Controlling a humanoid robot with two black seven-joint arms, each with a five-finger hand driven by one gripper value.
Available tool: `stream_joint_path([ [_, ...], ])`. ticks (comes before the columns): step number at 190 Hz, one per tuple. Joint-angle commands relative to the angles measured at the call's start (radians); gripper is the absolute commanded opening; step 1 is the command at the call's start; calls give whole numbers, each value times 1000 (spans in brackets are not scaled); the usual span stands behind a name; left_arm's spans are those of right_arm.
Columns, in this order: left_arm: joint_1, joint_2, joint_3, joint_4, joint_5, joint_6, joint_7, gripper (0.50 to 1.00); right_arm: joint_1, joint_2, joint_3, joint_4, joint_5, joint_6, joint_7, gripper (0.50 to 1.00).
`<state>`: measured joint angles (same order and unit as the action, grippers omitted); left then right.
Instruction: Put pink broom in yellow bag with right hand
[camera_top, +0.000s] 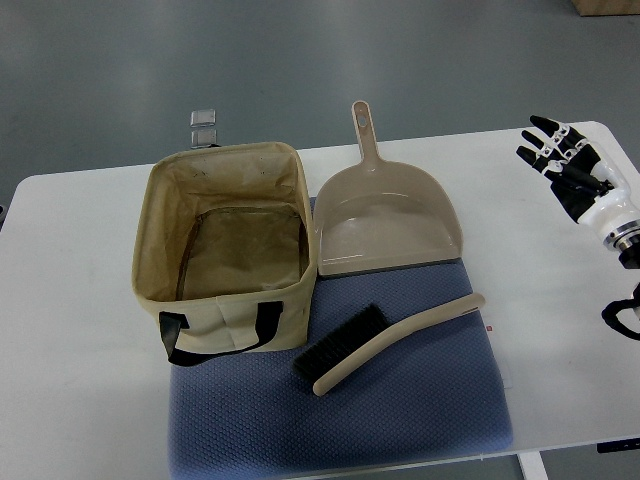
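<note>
We note the right hand (568, 165), fingers spread and empty, well apart from the broom (385, 345), which lies diagonally down-left beside the bag (225, 320).

White table (90, 300): rounded corners, fills most of view, lit evenly w/ no hard shadows. Grey-blue floor (300, 60) beyond table's far edge, smooth, uniform. Two small clear square items (204, 125) on floor just past far edge, stacked one above the other. Brown box corner (608, 6) at top right, well beyond table. Table leg (533, 466) visible under near-right corner.
</note>
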<state>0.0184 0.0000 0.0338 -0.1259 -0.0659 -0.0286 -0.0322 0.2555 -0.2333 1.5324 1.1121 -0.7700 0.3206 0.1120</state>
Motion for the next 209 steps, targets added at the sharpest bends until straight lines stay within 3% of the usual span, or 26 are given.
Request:
stream_joint_path([
  [1, 0, 0, 0, 0, 0, -1, 0, 1000, 8, 0, 0, 0, 0, 0, 0, 928],
  [112, 0, 0, 0, 0, 0, -1, 0, 1000, 36, -6, -23, 2, -22, 54, -3, 928],
  [131, 0, 0, 0, 0, 0, 1, 0, 1000, 41, -44, -74, 3, -31, 60, 6, 928],
  [182, 0, 0, 0, 0, 0, -1, 0, 1000, 148, -296, -488, 11, -143, 54, 228, 924],
  [209, 0, 0, 0, 0, 0, 1, 0, 1000, 194, -356, -581, 28, -252, 61, 279, 924],
])
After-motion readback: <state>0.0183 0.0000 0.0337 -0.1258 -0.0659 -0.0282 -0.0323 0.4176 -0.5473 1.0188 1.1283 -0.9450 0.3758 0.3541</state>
